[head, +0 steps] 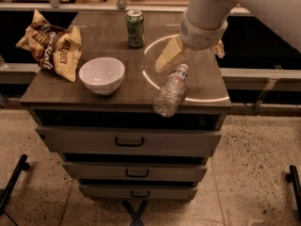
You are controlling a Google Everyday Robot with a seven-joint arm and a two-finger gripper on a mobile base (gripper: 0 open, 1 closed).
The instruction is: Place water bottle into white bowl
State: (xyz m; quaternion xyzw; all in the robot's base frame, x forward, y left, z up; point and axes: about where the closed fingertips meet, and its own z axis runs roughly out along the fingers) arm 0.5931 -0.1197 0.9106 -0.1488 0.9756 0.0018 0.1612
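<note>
Hand [190,59], fingers [167,56] apart, just behind flat-lying water bottle [172,91]; cap rearward toward it, base frontward.

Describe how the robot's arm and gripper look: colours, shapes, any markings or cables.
The arm is a thick, smooth, off-white tube ending in a ringed cylindrical wrist; no cables or markings show. The gripper, just beyond the water bottle's cap, has pale yellow, flat, tapering fingers.

Gripper [171,55] hung over surface [108,36], just behind water bottle [171,89] cap; much of it was hidden behind wrist [204,25]. Arm [263,4] was cut by top and right edge. Label [178,75] print was too blurred to read.
</note>
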